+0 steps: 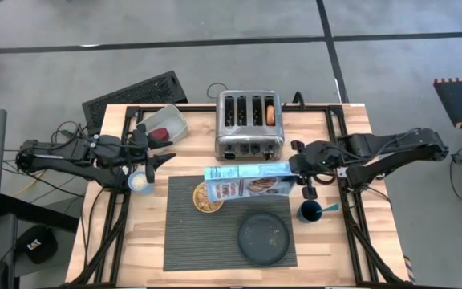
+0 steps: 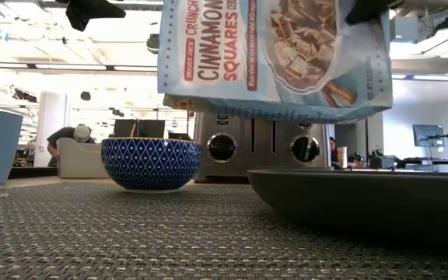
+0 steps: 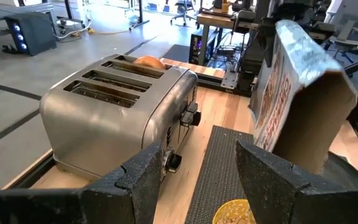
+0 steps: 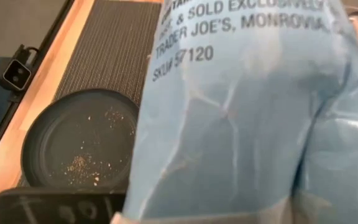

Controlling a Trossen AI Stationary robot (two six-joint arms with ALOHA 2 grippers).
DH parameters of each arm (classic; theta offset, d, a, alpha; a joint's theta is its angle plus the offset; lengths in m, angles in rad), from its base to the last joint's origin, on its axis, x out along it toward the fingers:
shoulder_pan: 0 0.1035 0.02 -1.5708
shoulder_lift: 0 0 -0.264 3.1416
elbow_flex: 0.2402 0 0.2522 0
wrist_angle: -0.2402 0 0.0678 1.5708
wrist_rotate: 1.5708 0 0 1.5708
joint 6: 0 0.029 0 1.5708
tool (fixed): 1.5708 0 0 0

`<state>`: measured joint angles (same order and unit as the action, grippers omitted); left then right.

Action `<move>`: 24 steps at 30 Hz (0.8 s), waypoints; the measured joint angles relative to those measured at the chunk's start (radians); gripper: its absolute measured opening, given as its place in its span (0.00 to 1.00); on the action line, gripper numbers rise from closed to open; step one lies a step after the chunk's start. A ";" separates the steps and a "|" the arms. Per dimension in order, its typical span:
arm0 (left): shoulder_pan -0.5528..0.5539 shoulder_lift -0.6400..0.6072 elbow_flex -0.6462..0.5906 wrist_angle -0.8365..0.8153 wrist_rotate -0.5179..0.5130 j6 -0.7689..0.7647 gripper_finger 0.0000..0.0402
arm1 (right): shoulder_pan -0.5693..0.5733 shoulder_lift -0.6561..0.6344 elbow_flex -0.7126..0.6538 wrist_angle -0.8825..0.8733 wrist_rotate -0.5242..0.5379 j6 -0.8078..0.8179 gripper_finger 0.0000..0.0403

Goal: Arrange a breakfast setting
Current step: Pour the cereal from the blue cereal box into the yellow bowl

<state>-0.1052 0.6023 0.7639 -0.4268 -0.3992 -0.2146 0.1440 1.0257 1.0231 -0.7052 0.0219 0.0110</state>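
Woven, ribbed dark grey placemat (image 2: 131, 233) fills the low-view foreground, coarse in texture, rectangular in the high view (image 1: 184, 233), lying on the pale wooden table (image 1: 143, 233). On its front right part sits the dark round plate (image 1: 264, 238), matte, shallow-rimmed, dusted with crumbs (image 4: 79, 163). At the mat's back left corner stands the small bowl (image 1: 208, 197): yellow inside with cereal in it, blue diamond pattern outside (image 2: 151, 162).

Light blue cereal bag (image 1: 248, 180), glossy plastic printed "Cinnamon Squares", hangs tipped on its side above the bowl, open end toward the bowl. Right gripper (image 1: 303, 166) pinches the bag's far end, arm reaching in level from the table's right edge.

Dark blue cup (image 1: 310, 211) stands just off the mat's right edge, the blue-handled spoon (image 1: 327, 209) resting in it.

Chrome four-slot toaster (image 1: 249, 123), brushed metal, sits behind the mat; a bagel (image 1: 271, 115) shows in its rightmost slot.

Left gripper (image 1: 157, 154) hovers over the table's left side, fingers (image 3: 143, 180) spread and empty, arm stretched in from the left. Near it lies a pale grey container (image 1: 164, 124) holding a small red fruit (image 1: 160, 133).
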 joint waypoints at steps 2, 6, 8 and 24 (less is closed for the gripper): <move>0.000 0.007 0.000 0.008 0.000 0.000 0.47 | 0.000 -0.029 -0.041 0.038 0.000 0.001 0.30; 0.000 0.027 0.000 0.038 0.001 0.006 0.47 | -0.001 -0.081 -0.115 0.102 0.000 0.015 0.30; 0.000 0.038 0.000 0.044 0.000 0.019 0.47 | -0.001 -0.105 -0.141 0.117 0.000 0.019 0.30; 0.000 0.085 0.000 0.083 0.000 0.025 0.47 | -0.002 -0.255 -0.282 0.263 0.003 0.049 0.30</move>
<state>-0.1052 0.6876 0.7639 -0.3439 -0.3988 -0.1898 0.1421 0.7711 0.7411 -0.4427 0.0250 0.0603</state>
